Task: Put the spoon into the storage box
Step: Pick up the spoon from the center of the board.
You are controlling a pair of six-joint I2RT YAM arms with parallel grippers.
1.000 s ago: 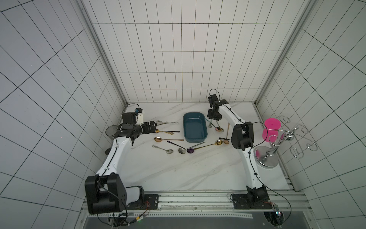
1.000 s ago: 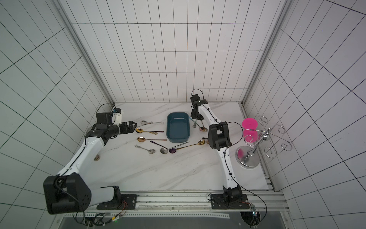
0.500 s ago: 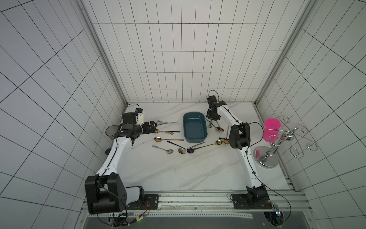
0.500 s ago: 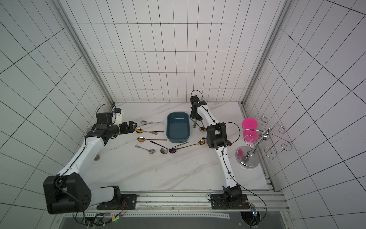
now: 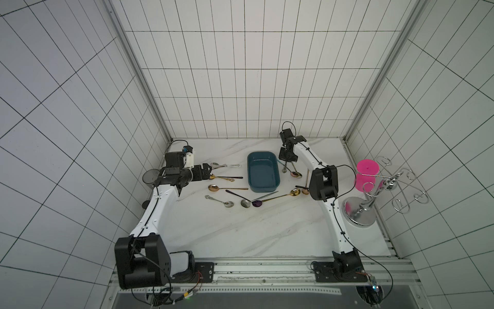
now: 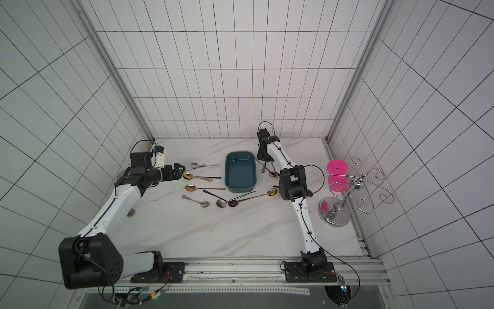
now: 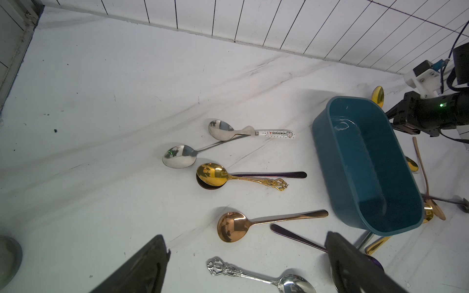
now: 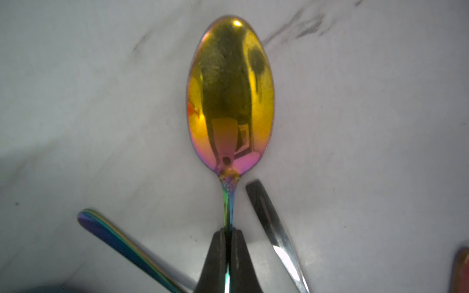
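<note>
The white marble table (image 5: 227, 235) carries everything. Near its middle stands the storage box (image 5: 263, 171), dark teal, and its long axis runs from 12 to 6 o'clock in both top views. At 9 o'clock from the box, the left gripper (image 5: 207, 171) hangs above a group of loose spoons (image 5: 213, 187), with its jaws spread wide. At about 2 o'clock from the box, just beside its rim, the right gripper (image 8: 229, 230) points down to the table. Its jaws are pressed together on the thin neck of the spoon (image 8: 229, 96), a rainbow-coloured one with a gold and pink bowl.

The spoon's long axis is in line with the gripper, and the bowl points straight away from the jaws. It is outside the box. Whether it touches the table, I cannot tell. A rainbow handle (image 8: 121, 241) and a steel handle (image 8: 269, 223) lie on either side of its neck, near but apart from it.
</note>
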